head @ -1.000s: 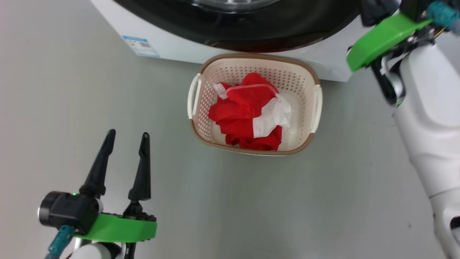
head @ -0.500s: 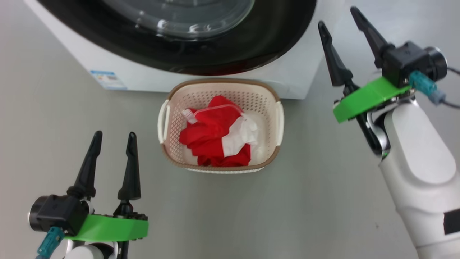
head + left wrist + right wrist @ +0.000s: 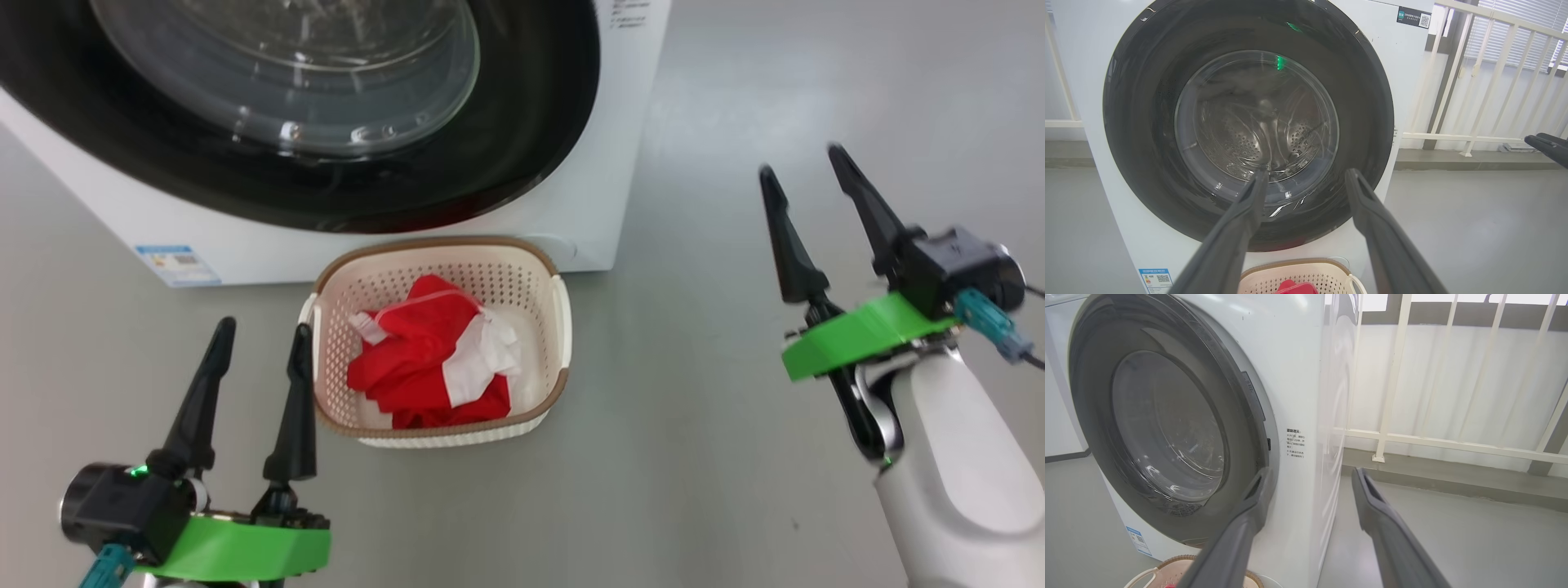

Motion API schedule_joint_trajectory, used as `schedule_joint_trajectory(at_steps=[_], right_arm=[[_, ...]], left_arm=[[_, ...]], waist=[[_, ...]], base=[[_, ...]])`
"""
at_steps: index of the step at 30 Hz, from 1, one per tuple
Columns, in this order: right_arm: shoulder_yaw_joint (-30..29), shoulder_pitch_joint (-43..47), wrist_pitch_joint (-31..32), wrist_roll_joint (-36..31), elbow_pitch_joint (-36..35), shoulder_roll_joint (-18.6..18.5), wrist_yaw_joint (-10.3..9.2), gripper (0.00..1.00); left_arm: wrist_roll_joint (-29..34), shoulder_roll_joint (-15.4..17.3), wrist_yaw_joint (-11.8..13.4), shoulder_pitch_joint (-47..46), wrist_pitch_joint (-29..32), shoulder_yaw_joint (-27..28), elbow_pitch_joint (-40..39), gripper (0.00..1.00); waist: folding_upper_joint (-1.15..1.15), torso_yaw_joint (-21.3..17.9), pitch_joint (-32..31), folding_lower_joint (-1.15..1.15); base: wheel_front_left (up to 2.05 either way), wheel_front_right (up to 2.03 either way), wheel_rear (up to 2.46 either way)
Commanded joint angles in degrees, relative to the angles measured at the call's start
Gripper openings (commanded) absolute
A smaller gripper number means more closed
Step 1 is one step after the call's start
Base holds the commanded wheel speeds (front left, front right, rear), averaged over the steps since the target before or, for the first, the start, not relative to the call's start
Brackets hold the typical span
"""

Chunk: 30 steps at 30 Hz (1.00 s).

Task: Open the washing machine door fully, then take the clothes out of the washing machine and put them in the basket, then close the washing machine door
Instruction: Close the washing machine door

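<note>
Our left gripper (image 3: 265,327) and right gripper (image 3: 800,161) gape wide and empty, the basket (image 3: 433,243) of red clothes (image 3: 412,371) just right of the left one, the closed washing machine door (image 3: 531,122) ahead.

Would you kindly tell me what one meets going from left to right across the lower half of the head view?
Left claw → basket holding the clothes → right claw.
</note>
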Motion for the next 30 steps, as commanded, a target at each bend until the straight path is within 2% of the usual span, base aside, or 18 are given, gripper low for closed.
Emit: schedule_joint_trajectory(at_steps=[1,12,20,30], right_arm=[[0.39,1.02,-0.31,0.6,-1.93,0.48,-0.21,1.0],[-4.32,11.55,-0.31,-0.41,-9.01,1.34,-0.21,1.0],[-5.69,20.17,-0.31,-0.76,-16.36,1.63,-0.21,1.0],[-6.72,28.13,-0.31,-0.68,-20.1,2.04,-0.21,1.0]], left_arm=[[0.66,0.99,-0.28,0.05,-0.51,2.3,-1.47,1.0],[1.74,0.75,-0.47,2.87,-0.51,6.2,-1.33,1.0],[1.78,0.79,-0.72,6.46,-0.51,6.48,0.17,1.0],[0.58,1.27,-0.85,10.82,-0.51,6.33,0.1,1.0]], waist=[[0.0,-1.49,-1.64,0.0],[0.0,-1.79,-5.01,0.0],[0.0,-1.26,-9.37,0.0],[0.0,-0.89,-12.79,0.0]], base=[[0.0,0.0,0.0],[0.0,0.0,0.0],[0.0,0.0,0.0],[0.0,0.0,0.0]])
